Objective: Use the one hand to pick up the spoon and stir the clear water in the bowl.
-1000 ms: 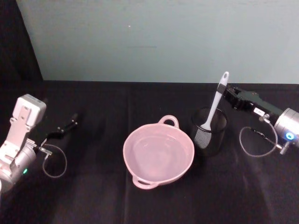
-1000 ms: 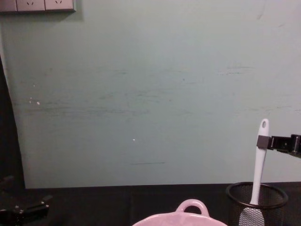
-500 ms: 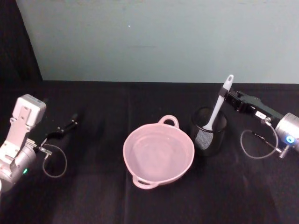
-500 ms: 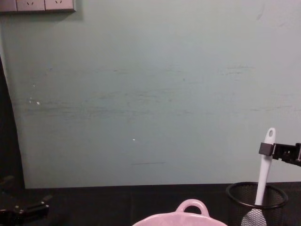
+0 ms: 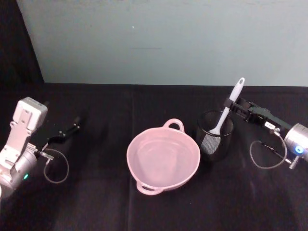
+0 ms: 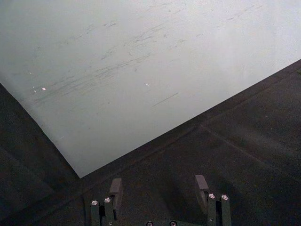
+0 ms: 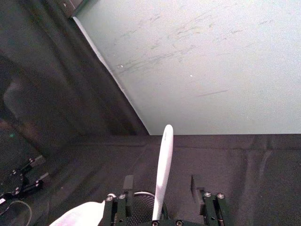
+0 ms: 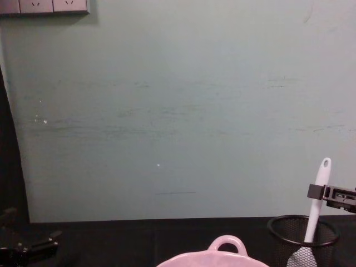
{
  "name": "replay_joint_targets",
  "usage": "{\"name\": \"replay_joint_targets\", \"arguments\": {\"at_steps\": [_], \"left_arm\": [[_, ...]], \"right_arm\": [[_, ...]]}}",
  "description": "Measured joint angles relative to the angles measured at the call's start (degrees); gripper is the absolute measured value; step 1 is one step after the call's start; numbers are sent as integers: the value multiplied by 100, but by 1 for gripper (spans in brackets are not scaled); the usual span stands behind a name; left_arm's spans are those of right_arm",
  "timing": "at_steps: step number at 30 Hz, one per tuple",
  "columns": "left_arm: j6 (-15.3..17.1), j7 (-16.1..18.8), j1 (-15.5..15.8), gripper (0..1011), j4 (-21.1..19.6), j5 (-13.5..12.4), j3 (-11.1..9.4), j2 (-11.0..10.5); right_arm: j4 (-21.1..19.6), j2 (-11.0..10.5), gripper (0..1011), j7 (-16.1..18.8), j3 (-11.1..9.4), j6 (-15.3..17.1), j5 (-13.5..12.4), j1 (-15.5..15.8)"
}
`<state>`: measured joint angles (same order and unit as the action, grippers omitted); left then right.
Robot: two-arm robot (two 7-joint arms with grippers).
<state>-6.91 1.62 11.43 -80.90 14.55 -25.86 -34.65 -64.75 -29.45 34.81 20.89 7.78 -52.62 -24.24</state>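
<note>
Black cloth surface (image 5: 159, 211) is carrying the pink bowl (image 5: 163, 157) beside a mesh cup (image 5: 215, 135). I'm seeing the spoon (image 5: 227, 108) leaning in that cup, my right gripper (image 5: 230, 105) straddling its handle, jaws spread. Left gripper (image 6: 159, 189) is idling far left, jaws spread.

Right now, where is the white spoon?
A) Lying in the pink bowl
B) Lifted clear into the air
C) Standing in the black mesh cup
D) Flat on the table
C: the spoon stands tilted with its blade down inside the mesh cup, beside the bowl, with the right gripper at its handle.
</note>
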Motion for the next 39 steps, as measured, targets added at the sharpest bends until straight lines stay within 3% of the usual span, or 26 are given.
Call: {"name": "replay_joint_targets", "arguments": {"at_steps": [4, 9, 19, 22, 25, 28, 39], "left_arm": [[0, 0, 0, 1005, 0, 0, 0, 0], [0, 0, 0, 1005, 0, 0, 0, 0], [0, 0, 0, 1005, 0, 0, 0, 0], [0, 0, 0, 1005, 0, 0, 0, 0], [0, 0, 0, 1005, 0, 0, 0, 0], [0, 0, 0, 1005, 0, 0, 0, 0], [0, 0, 0, 1005, 0, 0, 0, 0]], "right_arm": [[-28, -32, 880, -16, -5, -33, -1, 34], [-432, -215, 990, -160, -46, -64, 29, 233], [-1508, -786, 1002, -661, -245, -214, 324, 916], [-1736, -929, 1003, -939, -258, -272, 636, 1055], [-1850, -1014, 1003, -1325, -243, -412, 1135, 1137], [-1842, -1007, 1002, -1452, -231, -529, 1353, 1145], [-1175, -658, 1002, -2061, -30, -1117, 2478, 924]]}}
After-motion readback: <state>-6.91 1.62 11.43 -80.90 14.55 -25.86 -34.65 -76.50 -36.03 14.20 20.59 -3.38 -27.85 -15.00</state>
